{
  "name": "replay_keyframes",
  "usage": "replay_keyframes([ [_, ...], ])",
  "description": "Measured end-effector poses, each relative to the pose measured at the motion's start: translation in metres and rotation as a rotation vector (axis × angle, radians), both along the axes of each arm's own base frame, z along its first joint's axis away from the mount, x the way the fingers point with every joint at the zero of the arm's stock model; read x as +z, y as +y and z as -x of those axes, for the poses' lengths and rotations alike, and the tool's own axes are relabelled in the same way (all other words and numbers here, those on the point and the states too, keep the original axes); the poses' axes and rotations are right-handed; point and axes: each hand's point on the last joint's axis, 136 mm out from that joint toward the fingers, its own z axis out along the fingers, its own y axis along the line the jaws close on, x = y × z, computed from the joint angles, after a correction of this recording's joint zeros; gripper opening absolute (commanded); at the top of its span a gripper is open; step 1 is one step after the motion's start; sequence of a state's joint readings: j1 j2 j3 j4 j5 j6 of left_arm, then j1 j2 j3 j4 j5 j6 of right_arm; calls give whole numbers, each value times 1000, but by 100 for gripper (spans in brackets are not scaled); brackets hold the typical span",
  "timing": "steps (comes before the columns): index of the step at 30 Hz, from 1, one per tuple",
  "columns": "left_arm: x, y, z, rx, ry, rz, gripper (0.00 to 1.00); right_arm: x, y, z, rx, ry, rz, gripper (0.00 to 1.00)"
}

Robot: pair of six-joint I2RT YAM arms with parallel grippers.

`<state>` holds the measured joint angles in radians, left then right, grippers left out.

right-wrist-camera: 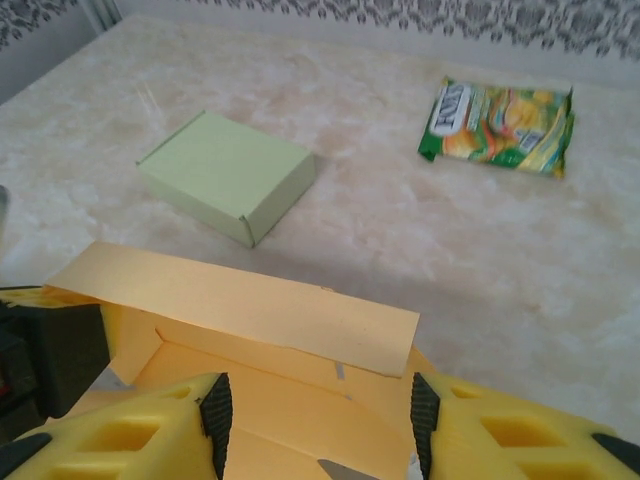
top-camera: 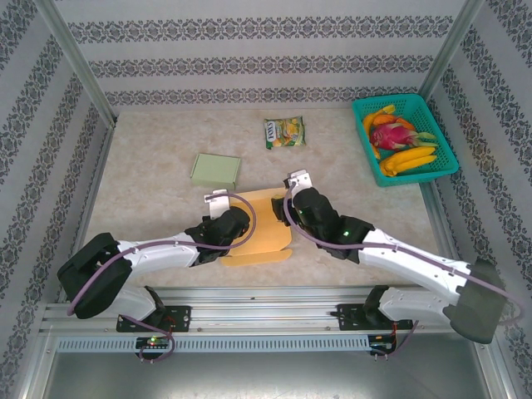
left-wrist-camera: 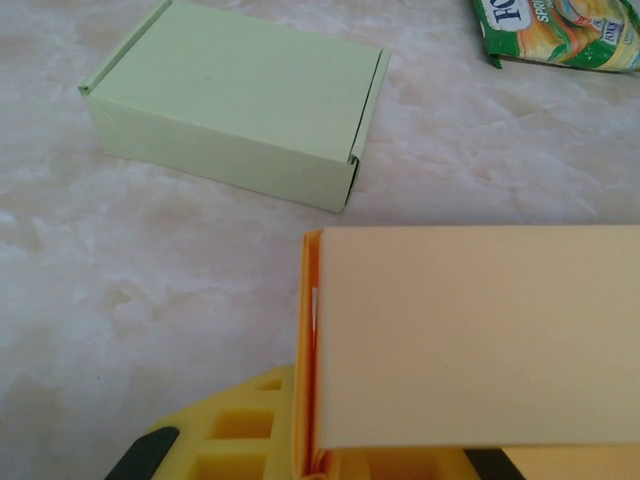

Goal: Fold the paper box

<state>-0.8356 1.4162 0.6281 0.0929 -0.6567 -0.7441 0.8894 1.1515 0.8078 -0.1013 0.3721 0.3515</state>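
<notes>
**Orange paper box half folded at the centre of the desk, one pincer clamped, one apart**

The paper box [top-camera: 264,223] lies low in the middle of the top view, between the two arms, on the marbled desk [top-camera: 158,208]. It is orange and not closed: one flat flap sticks out toward the bottom of the frame, and in the right wrist view a long flap stands up across the middle of the picture, leaning a little.

The left pincer [left-wrist-camera: 315,455] sits at the bottom edge of the left wrist view, its yellow fingers drawn together on a thin upright wall of the paper box (the cardboard edge runs straight down between them). A pale orange panel covers the lower right of that view.

The right pincer [right-wrist-camera: 320,420] stands apart. Its black pads [right-wrist-camera: 215,415] are at the bottom of the right wrist view, with the raised flap just beyond the gap between them; I cannot tell whether either pad touches the card.

A closed green box [top-camera: 215,169] rests above and left of the paper box, clear of it. A snack packet [top-camera: 284,132] lies higher up, near the centre. A teal basket [top-camera: 391,99] of fruit [top-camera: 399,141] sits at the upper right.
</notes>
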Motion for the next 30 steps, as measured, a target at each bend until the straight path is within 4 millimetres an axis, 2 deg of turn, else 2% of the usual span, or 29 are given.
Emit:
replay_keyframes([
  [6,-1,1,1,7,0,2,0,-4,0,-19,-58,59,-155,50],
  [13,-6,2,0,17,6,-2,0,-46,-3,-28,-103,180,-233,49],
  [16,-11,3,1,18,16,-12,0,-55,0,-31,-106,209,-247,43],
  [20,-13,3,1,19,20,-17,0,-65,4,-33,-107,239,-256,46],
  [25,-16,2,1,17,27,-18,0,-68,5,-36,-109,248,-266,43],
  [30,-16,0,1,10,29,-9,0,-72,-5,-44,-140,250,-290,43],
])
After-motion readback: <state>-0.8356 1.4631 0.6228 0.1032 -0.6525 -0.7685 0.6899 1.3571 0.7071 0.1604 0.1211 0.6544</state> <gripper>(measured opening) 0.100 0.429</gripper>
